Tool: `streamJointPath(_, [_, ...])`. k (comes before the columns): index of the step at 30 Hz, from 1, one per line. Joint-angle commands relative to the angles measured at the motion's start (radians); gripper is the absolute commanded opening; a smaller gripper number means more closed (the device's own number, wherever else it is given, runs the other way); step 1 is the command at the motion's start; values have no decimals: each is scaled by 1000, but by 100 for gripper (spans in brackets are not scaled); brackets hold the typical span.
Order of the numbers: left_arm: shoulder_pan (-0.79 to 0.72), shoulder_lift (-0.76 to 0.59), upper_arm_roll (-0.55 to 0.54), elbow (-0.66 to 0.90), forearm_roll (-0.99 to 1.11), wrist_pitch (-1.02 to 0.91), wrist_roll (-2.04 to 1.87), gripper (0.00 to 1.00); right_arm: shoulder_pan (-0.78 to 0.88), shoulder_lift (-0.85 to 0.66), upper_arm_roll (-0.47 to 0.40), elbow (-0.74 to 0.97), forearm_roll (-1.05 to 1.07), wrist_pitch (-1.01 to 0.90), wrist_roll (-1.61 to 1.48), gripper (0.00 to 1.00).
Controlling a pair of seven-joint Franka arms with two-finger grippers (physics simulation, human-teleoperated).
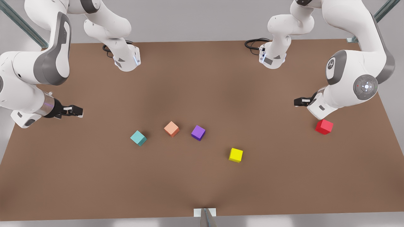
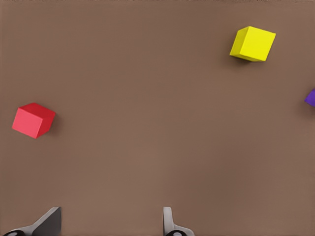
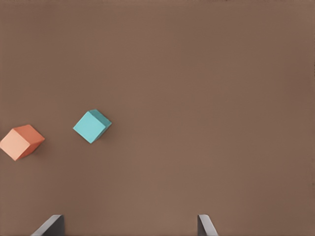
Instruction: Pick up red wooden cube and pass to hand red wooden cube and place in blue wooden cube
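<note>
Both Franka arms [image 1: 38,63] wear glossy white shells with grey panels at the joints. The arm at the front view's right [image 1: 356,72] carries a round grey cap with a pale ring and a small logo. Black cables [image 1: 254,43] coil by the bases. Each end effector [image 1: 72,111] is black with pale fittings.

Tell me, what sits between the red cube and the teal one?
In the front view, the yellow cube, purple cube and orange cube lie between the red cube and teal cube.
</note>
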Motion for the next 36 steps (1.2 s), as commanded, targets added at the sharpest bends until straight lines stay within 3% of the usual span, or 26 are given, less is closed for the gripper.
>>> streamJointPath(1, [-1, -1, 0, 0, 1, 18, -37, 100, -1, 0, 0, 2, 3, 23, -3, 100])
streamJointPath(3, [-1, 10, 7, 0, 4, 19, -37, 100, -1, 17, 0, 12, 0, 23, 1, 100])
streamJointPath(7, [50, 114, 150, -27, 4, 225, 145, 100, -1, 54, 0, 66, 3, 10, 0, 100])
streamJointPath(14, [208, 246, 227, -141, 7, 553, 1475, 100, -6, 49, 0, 43, 1, -8, 1, 100])
streamJointPath(16, [231, 278, 230, -155, 9, 585, 1617, 100, -6, 48, 0, 37, 0, -6, 1, 100])
streamJointPath(24, [233, 275, 231, -371, 66, 848, 1580, 100, -6, 17, 1, -21, -6, 7, 1, 100])
streamJointPath(36, [253, 326, 231, -406, 62, 859, 1175, 100, -4, 13, 1, -35, -6, 9, 0, 100])
